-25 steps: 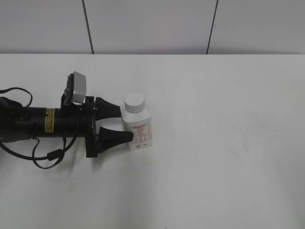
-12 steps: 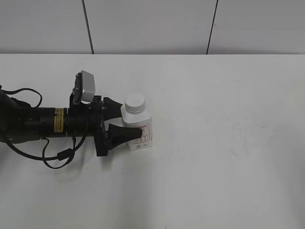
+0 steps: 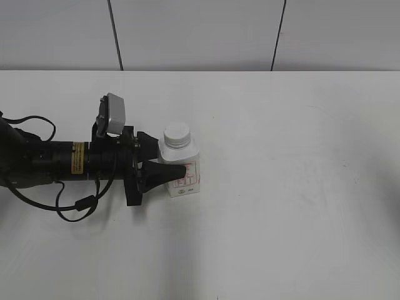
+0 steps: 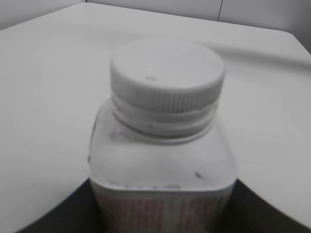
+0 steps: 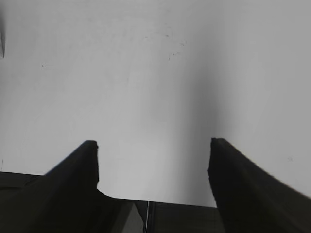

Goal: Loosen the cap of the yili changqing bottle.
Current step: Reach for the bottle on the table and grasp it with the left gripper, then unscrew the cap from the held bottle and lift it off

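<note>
The yili changqing bottle point(image 3: 182, 179) stands upright on the white table, with its white ribbed cap point(image 3: 177, 134) screwed on. My left gripper point(image 3: 170, 159) reaches in from the left, low over the table, and its two black fingers press the bottle's body on both sides below the shoulders. In the left wrist view the bottle point(image 4: 160, 160) and the cap point(image 4: 166, 73) fill the frame, and the fingers point(image 4: 163, 216) flank the red-printed label. My right gripper point(image 5: 153, 145) is open and empty over bare table, and it is out of the exterior view.
The white table point(image 3: 287, 200) stretches to the right of and in front of the bottle. A grey panelled wall point(image 3: 200, 31) stands behind the table's far edge. The left arm's cables point(image 3: 72, 206) lie on the table at the left.
The left gripper moved right, so its fingers went along both sides of the bottle, and they narrowed onto its body. The bottle stayed in place.
</note>
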Controlling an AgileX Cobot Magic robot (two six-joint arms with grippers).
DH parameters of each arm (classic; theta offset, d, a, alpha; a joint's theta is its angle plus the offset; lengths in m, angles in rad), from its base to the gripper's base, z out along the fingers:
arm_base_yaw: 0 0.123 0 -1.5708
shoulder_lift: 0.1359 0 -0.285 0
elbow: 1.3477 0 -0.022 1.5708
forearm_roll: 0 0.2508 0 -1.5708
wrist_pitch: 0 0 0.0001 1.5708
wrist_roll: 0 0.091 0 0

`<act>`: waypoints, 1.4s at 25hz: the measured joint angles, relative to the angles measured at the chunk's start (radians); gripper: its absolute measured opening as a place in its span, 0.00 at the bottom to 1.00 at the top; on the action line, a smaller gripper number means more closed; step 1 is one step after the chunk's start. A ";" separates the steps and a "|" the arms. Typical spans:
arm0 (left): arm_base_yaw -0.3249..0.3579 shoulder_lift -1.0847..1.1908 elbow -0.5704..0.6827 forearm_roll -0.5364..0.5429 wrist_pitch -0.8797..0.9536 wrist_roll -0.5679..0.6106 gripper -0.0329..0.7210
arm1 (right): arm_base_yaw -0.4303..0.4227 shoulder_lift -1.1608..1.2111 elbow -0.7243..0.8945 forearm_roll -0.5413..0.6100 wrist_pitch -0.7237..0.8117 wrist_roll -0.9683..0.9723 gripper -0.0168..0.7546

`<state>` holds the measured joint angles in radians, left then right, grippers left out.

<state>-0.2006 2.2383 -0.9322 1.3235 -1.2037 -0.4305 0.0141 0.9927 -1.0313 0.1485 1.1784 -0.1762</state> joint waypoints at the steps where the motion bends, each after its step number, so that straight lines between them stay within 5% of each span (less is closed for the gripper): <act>1: 0.000 0.000 0.000 0.000 0.000 0.000 0.53 | 0.000 0.047 -0.036 0.003 0.015 0.000 0.74; 13: 0.000 0.000 0.000 0.003 -0.001 0.000 0.52 | 0.080 0.469 -0.364 0.025 0.032 0.002 0.74; 26: 0.000 0.000 -0.002 0.022 -0.004 0.000 0.52 | 0.427 0.756 -0.549 -0.002 0.034 0.086 0.68; 35: 0.000 0.000 -0.002 0.027 -0.005 0.000 0.51 | 0.589 0.911 -0.741 -0.005 0.037 0.137 0.67</act>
<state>-0.2006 2.2383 -0.9342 1.3501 -1.2092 -0.4305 0.6033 1.9036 -1.7719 0.1434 1.2155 -0.0397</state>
